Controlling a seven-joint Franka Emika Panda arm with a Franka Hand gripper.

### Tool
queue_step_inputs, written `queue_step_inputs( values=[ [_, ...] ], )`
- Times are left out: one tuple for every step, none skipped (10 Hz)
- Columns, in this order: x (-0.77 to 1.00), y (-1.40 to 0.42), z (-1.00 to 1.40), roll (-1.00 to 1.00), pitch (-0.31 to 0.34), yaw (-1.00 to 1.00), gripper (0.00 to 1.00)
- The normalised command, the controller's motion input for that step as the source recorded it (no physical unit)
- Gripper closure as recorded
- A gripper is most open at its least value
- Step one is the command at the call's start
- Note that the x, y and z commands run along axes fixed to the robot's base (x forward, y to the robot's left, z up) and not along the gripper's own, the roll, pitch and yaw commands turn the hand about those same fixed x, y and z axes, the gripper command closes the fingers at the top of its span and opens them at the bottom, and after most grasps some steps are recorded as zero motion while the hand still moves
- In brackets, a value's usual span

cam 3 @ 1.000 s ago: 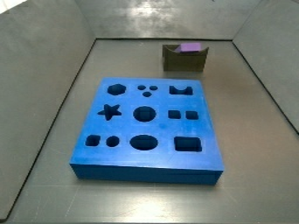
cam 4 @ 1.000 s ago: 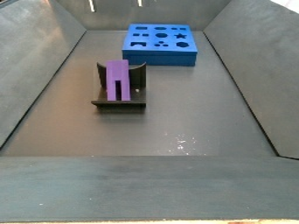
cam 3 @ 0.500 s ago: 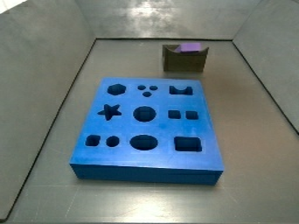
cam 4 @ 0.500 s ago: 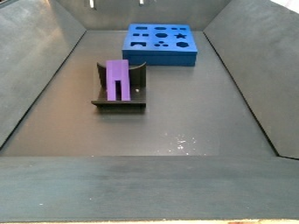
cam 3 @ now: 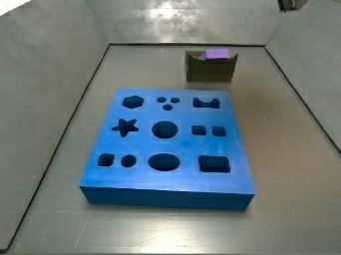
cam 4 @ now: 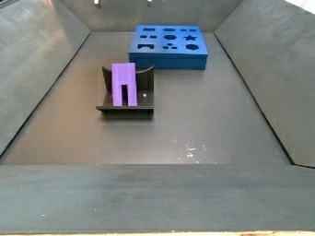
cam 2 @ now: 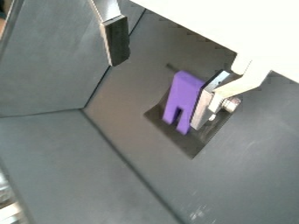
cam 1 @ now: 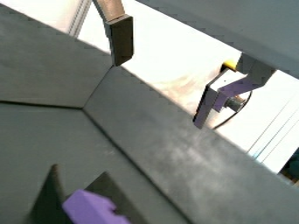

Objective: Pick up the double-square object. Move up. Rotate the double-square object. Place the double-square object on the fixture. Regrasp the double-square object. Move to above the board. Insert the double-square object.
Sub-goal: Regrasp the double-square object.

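The lilac double-square object (cam 4: 124, 85) stands upright in the notch of the dark fixture (cam 4: 124, 112), near the wall across from the blue board (cam 4: 171, 62). It also shows in a side view (cam 3: 213, 54) on the fixture (cam 3: 209, 71), behind the board (cam 3: 186, 145). My gripper (cam 2: 163, 74) is open and empty, high above the fixture (cam 2: 198, 144), its silver fingers wide apart. The object (cam 2: 184, 101) lies far below, between them, untouched. In a wrist view the gripper (cam 1: 167, 74) is open too, with the object (cam 1: 93, 208) at the frame's edge.
Grey walls enclose the grey floor on all sides. The board has several shaped holes, all vacant. A small dark part (cam 3: 286, 4) of the arm or gripper shows at the top edge of a side view.
A small dark part has come into view at the top edge of a side view. The object, fixture and board have not moved.
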Motion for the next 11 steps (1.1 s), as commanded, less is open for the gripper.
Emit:
queue_step_inputs(
  values=[
    [0.1,-0.05,-0.02,0.45,0.129,0.13,0.0],
    [0.1,-0.03,-0.01,0.26,0.11,0.15,0.0],
    [0.04,0.07,-1.0,0.22,0.029,0.15,0.0],
    [0.03,0.07,-1.0,0.2,0.01,0.16,0.0],
    [0.05,0.06,-1.0,0.17,-0.028,0.14,0.0],
    [0.06,0.06,-1.0,0.13,-0.047,0.12,0.0],
    [0.07,0.06,-1.0,0.1,-0.074,0.1,0.0],
    [0.08,0.06,-1.0,0.09,-0.085,0.08,0.0],
    [0.09,0.05,-1.0,0.07,-0.094,0.05,0.0],
    [0.09,0.05,-1.0,0.07,-0.095,0.03,0.0],
    [0.1,0.04,-1.0,0.07,-0.085,0.0,0.0]
  ],
)
